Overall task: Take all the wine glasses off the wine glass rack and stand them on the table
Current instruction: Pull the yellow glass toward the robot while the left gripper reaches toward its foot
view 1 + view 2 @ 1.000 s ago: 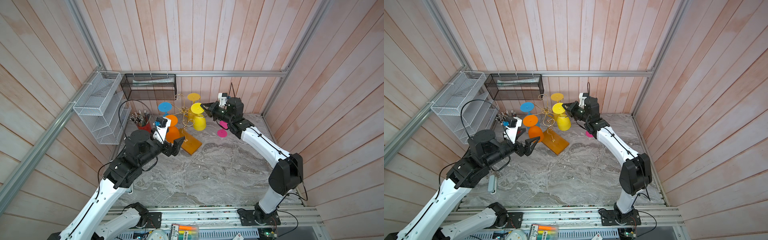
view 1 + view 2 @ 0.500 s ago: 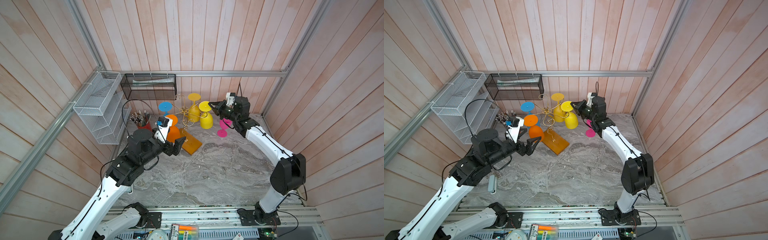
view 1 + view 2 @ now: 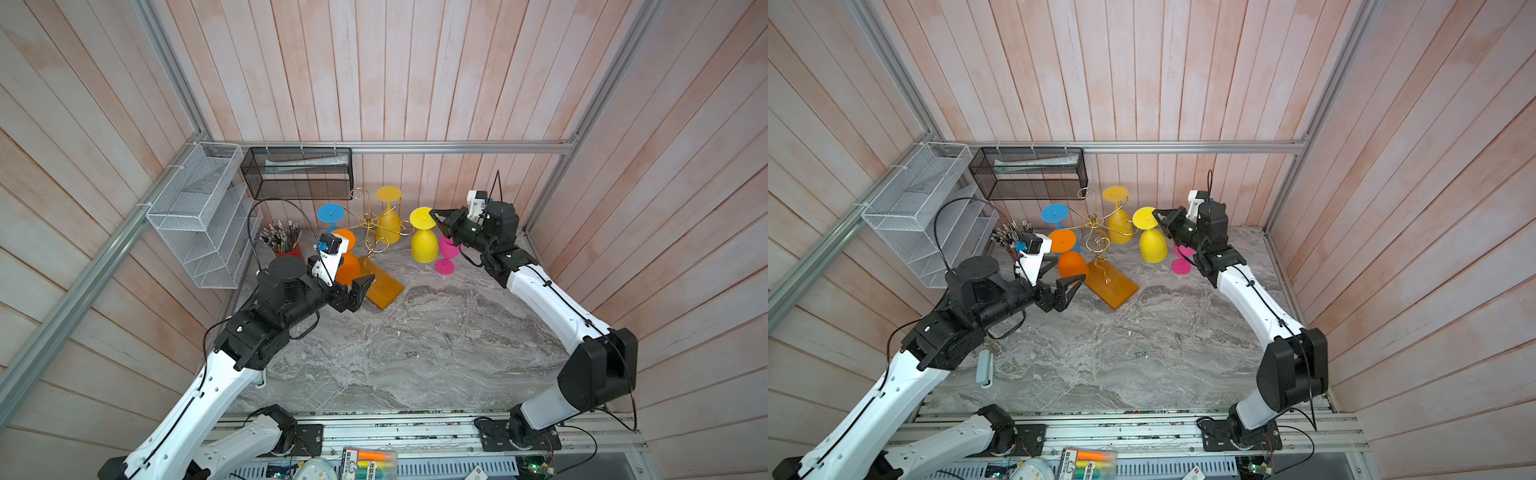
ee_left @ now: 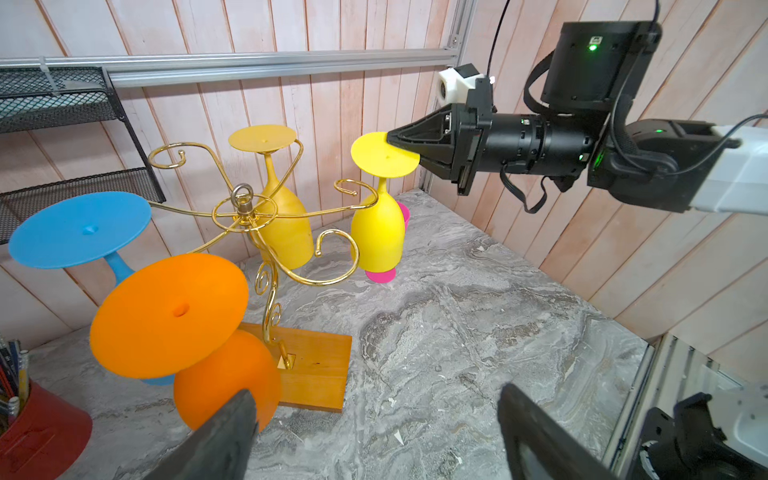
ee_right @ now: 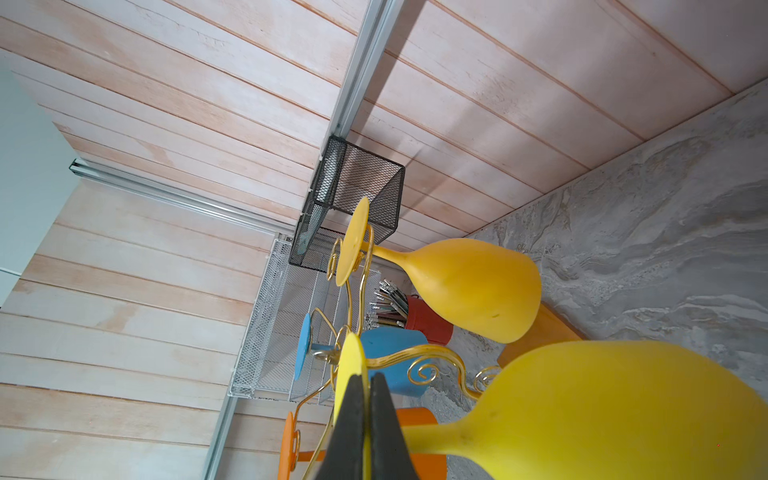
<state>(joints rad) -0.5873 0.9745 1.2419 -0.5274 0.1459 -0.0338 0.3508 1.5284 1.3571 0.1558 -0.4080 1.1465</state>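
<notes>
I work on a grey marble-patterned tabletop. Seen from above, the wine glass rack stands on its wooden base toward 12 o'clock. A red pencil cup sits in the 10 o'clock corner, a pink wine glass stands on its foot at 1 o'clock, and a small pale cylinder lies at the 9 o'clock edge.

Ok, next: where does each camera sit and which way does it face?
Top views: high behind the arms, looking down on the table; both arms show.
Left wrist: faces the wine glass rack; open left gripper shows.
Right wrist: rolled sideways, along the shut right gripper pinching the foot of the bright yellow glass.
Shared: all show rack and glass.
</notes>
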